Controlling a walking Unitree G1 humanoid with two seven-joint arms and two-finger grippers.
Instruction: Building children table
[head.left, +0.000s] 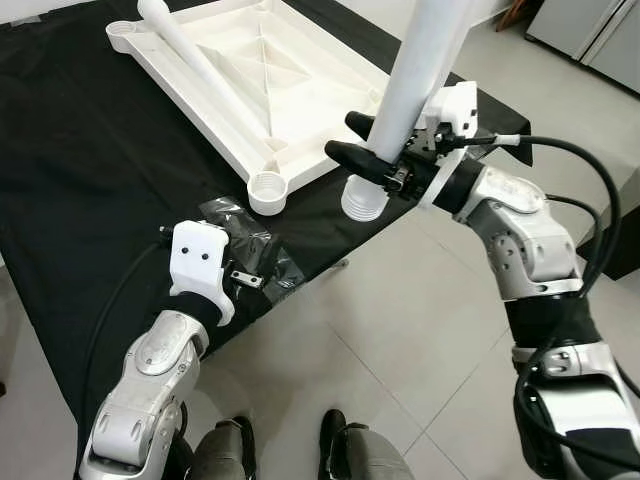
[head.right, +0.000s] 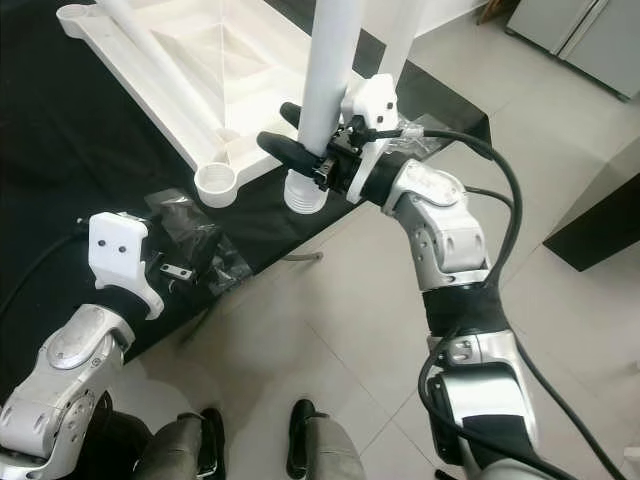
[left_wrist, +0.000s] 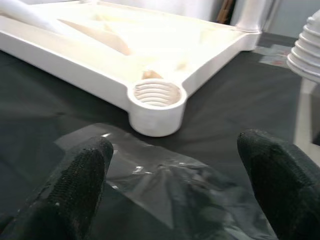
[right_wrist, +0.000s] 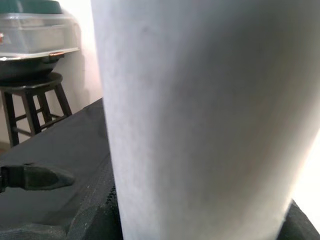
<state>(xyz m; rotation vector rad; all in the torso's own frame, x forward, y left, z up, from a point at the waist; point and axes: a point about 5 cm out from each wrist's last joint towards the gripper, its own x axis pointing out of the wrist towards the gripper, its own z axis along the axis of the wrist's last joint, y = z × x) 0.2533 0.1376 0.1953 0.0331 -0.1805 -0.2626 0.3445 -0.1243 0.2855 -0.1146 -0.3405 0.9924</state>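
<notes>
A white table top (head.left: 200, 110) lies upside down on a black cloth (head.left: 80, 170). One white leg (head.left: 185, 50) rests along its left rim, and another leg (head.right: 405, 40) stands upright at a far corner. My right gripper (head.left: 372, 145) is shut on a third leg (head.left: 415, 70), holding it nearly upright. That leg's threaded end (head.left: 365, 200) hangs just right of the near corner socket (head.left: 267, 190). My left gripper (left_wrist: 175, 190) is open, low over a clear plastic bag (head.left: 255, 250), a short way in front of the socket (left_wrist: 156, 95).
The cloth's near edge runs diagonally past both grippers, with pale tile floor (head.left: 400, 330) beyond it. A grey cabinet (head.left: 590, 35) stands at the far right. A dark stool (right_wrist: 35, 95) with a container on top stands by the wall.
</notes>
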